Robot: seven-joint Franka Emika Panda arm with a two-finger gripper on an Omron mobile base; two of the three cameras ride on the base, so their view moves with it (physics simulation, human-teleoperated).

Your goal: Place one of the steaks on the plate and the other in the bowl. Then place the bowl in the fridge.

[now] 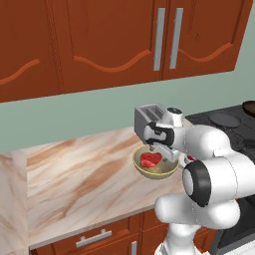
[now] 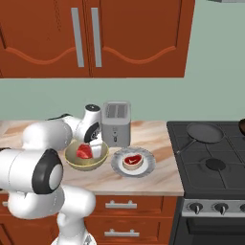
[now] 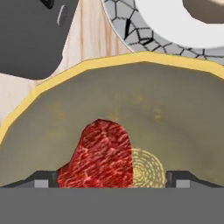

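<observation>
Pincer (image 3: 112, 181) spread wide over the raw red steak (image 3: 98, 155) in the glossy olive-yellow bowl (image 3: 144, 87); probably rigid, slick ceramic, so grip its rim.

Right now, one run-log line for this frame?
gripper: open over bowl | steaks: one in bowl, other on plate

Nothing readable from where I'm sitting, no labels, brands or numbers on anything (the stove knobs (image 2: 207, 208) are too small to make out any markings).
</observation>
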